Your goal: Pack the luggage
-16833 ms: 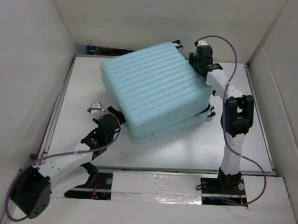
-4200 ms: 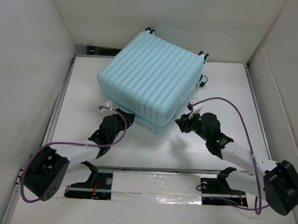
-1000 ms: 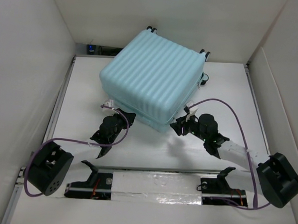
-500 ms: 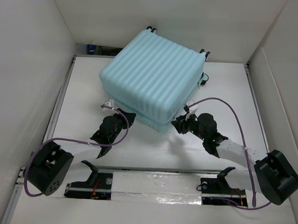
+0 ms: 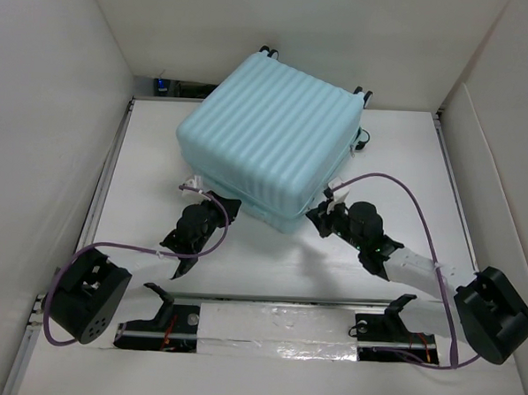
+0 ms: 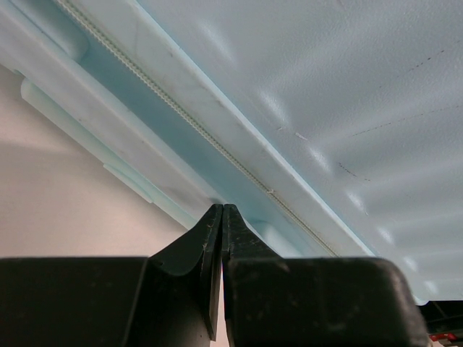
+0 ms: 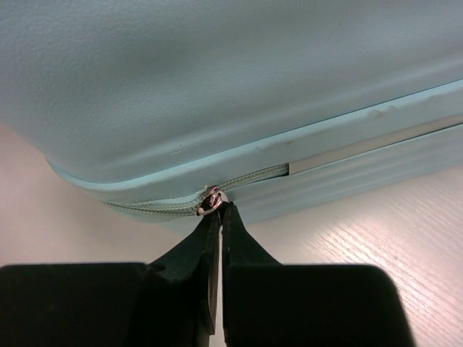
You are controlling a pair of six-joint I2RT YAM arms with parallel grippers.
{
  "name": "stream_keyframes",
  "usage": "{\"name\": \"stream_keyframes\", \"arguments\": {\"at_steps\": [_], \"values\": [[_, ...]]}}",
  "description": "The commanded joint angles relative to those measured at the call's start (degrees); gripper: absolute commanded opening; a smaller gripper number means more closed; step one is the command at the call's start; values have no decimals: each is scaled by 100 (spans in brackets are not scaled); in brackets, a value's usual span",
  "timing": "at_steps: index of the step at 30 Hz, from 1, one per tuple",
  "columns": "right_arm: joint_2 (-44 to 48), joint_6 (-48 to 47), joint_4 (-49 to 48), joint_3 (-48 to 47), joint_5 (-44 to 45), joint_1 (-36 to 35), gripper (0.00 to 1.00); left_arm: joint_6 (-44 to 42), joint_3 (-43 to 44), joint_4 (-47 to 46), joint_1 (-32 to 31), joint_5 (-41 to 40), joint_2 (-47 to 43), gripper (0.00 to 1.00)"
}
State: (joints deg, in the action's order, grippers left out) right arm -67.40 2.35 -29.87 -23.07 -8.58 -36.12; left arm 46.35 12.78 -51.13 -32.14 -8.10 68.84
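Centrally, the luggage [image 5: 271,140] lies flat on the white desk [image 5: 151,156], ribbed shell upward, directly ahead of both tools and towering over them. Its near edge blocks any forward path. The left tool [image 5: 221,206] sits low at the near left side. In its wrist view the fingers [image 6: 210,238] are pressed together with nothing between them, and the tips lie just below the toothed zipper track [image 6: 181,116] that runs overhead. The right tool [image 5: 321,215] meets the near right corner. Its fingers [image 7: 233,242] are likewise closed, and the tips nip the small metal ring of the zipper pull [image 7: 212,200]. Left of that pull the seam is zipped, while right of it a pale gap [image 7: 347,152] shows between the shells.

Beyond the tools, at the far side of the case, black caster wheels [image 5: 267,52] project from the back corners. Purple cables [image 5: 398,182] loop from each arm, the right one arching above its tool. A small blue item [image 5: 166,86] rests far ahead of the left tool, against the back wall; its nature cannot be told.

White panels [image 5: 56,107] enclose the desk on three sides. Behind the tools, silvery tape [image 5: 275,318] covers the strip between the arm bases. The desk shows faint wood grain under the right tool.
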Motion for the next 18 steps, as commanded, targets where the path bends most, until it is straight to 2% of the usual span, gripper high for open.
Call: {"name": "stream_keyframes", "arguments": {"at_steps": [1, 6, 13, 18], "values": [[341, 29, -872, -163, 119, -281, 0, -21, 6, -160, -38, 239, 77, 0], [455, 326, -469, -5, 532, -869, 0, -29, 129, -186, -38, 309, 112, 0], [570, 1012, 69, 277, 1402, -2433, 0, -56, 269, -177, -38, 326, 130, 0], [61, 1329, 121, -213, 1920, -3752, 0, -12, 339, -221, -38, 388, 200, 0]]}}
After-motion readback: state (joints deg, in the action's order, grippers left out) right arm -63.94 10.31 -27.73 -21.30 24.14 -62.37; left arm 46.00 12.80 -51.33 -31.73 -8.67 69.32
